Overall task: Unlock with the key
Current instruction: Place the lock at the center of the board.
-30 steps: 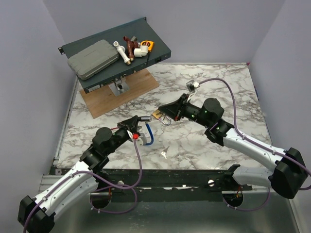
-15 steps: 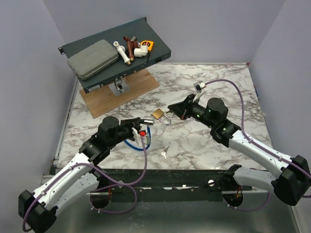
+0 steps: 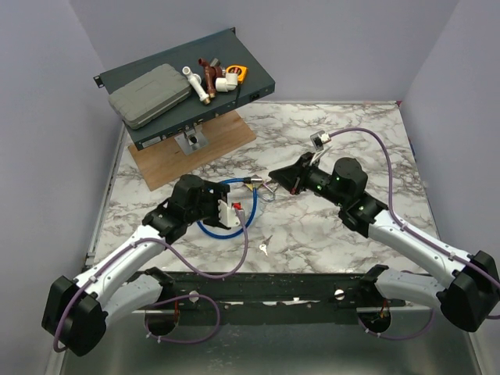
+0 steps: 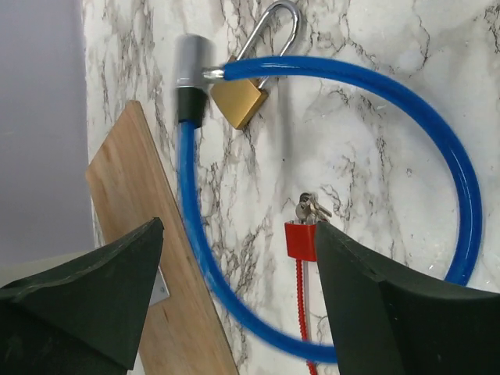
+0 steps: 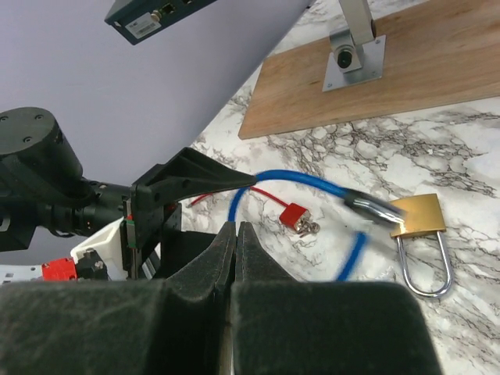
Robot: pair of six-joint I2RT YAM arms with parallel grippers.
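Hovering over the cable [image 4: 462, 180], is the left gripper [image 4: 238, 226] pinching anything?

No. Its fingers [image 4: 86, 305] stand spread with nothing between them. The blue loop is falling to the table [image 3: 312, 234] below.

And the right gripper [image 5: 235, 228]?

Fingers pressed together, nothing seen in them. From above, its tip is just beside the shackle of the padlock [image 5: 418, 217].

Where's the key [image 3: 266, 247]?

Loose and flat on the marble, toward the near edge, between the two arms. It's just outside the loop and apart from both grippers.

How does the padlock lie?

It's brass and lies flat where the cable's grey end cap meets the loop, with the shackle pointing away from the ring. I can't tell whether it's latched.

What's the red thing inside the loop?

A cable lock with small keys bunched at one end, resting on the marble.

Anything else nearby?

A board [image 4: 148, 234] lies just beside the loop. A post on it carries a dark tray [image 3: 250, 86] of oddments.
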